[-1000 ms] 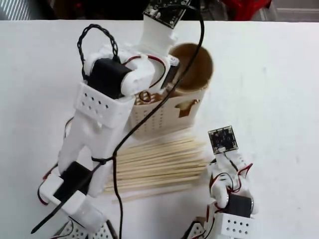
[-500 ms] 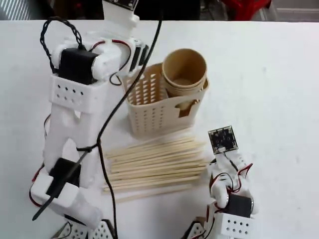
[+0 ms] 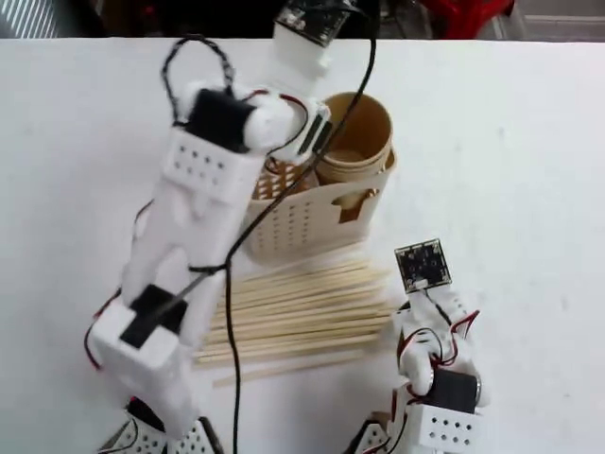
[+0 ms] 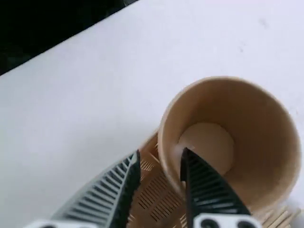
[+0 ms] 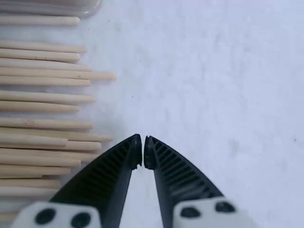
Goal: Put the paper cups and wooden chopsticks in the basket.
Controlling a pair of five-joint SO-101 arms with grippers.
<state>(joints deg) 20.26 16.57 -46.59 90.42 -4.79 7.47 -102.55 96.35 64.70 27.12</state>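
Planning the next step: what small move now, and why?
Probably open the right gripper and edge it toward the chopsticks: the paper cups sit in the basket, the chopsticks lie on the table, and its fingers are shut beside their ends.

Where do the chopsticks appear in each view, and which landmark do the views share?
High view: chopsticks lie spread on the table, along the basket.
Left wrist view: a few tips show past the cup, beside the basket.
Right wrist view: their ends lie beside the right gripper.
Landmark: the basket; in the right wrist view, probably the rounded beige corner.
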